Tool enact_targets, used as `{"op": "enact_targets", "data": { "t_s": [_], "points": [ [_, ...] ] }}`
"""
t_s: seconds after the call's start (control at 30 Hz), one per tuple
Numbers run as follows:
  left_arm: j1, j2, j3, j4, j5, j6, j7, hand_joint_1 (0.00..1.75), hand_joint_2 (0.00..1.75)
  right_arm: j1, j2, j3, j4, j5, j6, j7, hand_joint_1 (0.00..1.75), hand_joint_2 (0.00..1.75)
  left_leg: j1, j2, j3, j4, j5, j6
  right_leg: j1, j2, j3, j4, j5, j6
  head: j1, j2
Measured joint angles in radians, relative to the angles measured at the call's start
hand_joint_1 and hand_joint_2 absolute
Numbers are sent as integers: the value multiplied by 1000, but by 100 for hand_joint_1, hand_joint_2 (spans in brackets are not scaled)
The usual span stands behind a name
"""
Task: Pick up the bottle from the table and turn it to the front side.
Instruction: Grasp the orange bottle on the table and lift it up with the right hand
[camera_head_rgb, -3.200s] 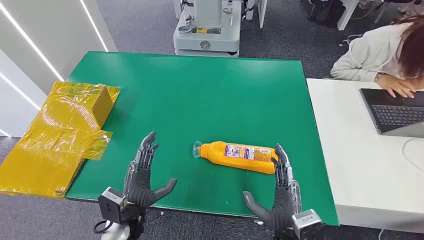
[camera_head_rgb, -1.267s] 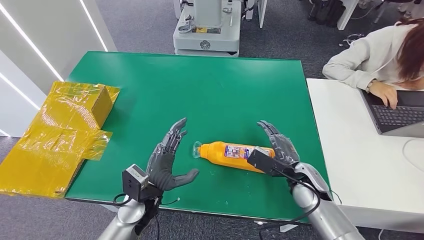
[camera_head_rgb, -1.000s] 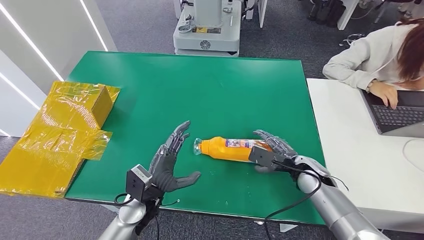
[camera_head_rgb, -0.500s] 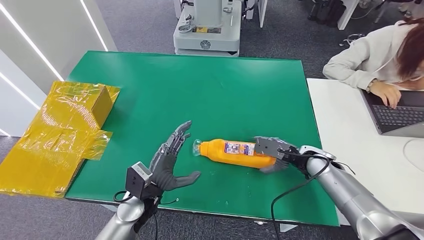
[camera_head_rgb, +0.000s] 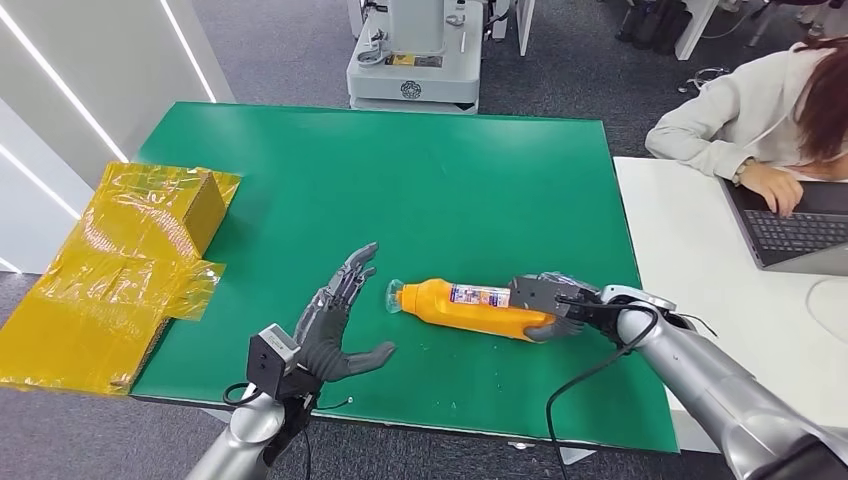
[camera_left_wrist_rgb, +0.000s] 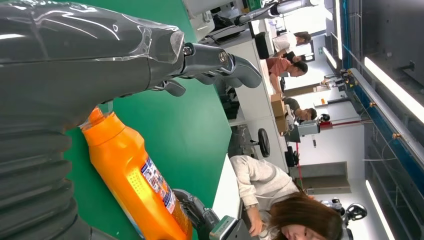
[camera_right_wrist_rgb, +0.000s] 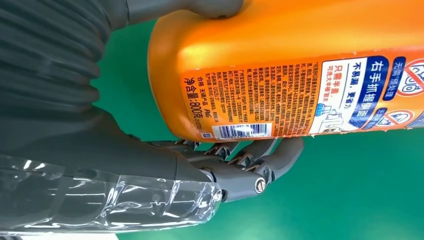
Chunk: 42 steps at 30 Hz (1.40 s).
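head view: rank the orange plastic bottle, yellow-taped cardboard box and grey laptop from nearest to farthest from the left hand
1. Orange plastic bottle, lying just right of the left hand.
2. Yellow-taped cardboard box, on the green table's left end.
3. Grey laptop, far right on the white desk.

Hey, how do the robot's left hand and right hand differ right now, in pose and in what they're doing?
The right hand grips the base end of the orange plastic bottle; the left hand holds nothing. The right hand's fingers curl around the bottle; the left hand's fingers are spread, reaching toward the bottle's cap end. Both are dark grey, over the green table.
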Motion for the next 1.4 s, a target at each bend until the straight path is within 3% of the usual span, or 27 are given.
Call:
{"op": "enact_targets", "data": {
  "t_s": [0.23,0.43,0.67,0.93,1.13,1.27,1.4],
  "points": [
    [1,3,0,6,6,7,-11,0,175,26,-35,19,-9,-162,-53,-44,175,175,0,0,0,0,0,0,0,0,0,0,0,0,0,0],
    [6,7,6,16,6,42,-36,0,175,187,-52,-62,-81,-404,-195,-202,175,175,0,-1,-1,0,-1,1,0,-2,0,0,-1,0,0,0],
    [5,14,11,17,-6,60,-42,0,175,335,-48,-153,-183,-491,-273,-261,175,175,0,-1,-1,-1,-1,0,0,-2,0,0,-1,0,0,0],
    [-14,21,32,17,-9,80,-21,0,175,512,22,-268,-362,-462,-415,-301,175,175,0,-1,-1,-1,-1,0,1,-2,-1,0,-1,0,0,0],
    [-63,40,58,27,132,-68,86,0,175,546,53,-337,-443,-352,-510,-363,175,175,0,-1,-2,-1,0,0,1,-2,-1,0,-1,0,0,0],
    [-156,54,61,83,220,-170,134,0,175,532,82,-350,-481,-257,-556,-393,175,175,0,0,-1,0,1,0,1,-1,-1,0,0,0,0,0],
    [-230,55,60,133,259,-213,165,0,175,503,123,-346,-495,-217,-567,-387,175,175,0,0,-1,0,1,0,1,0,-1,1,1,0,0,0]
  ]
}}
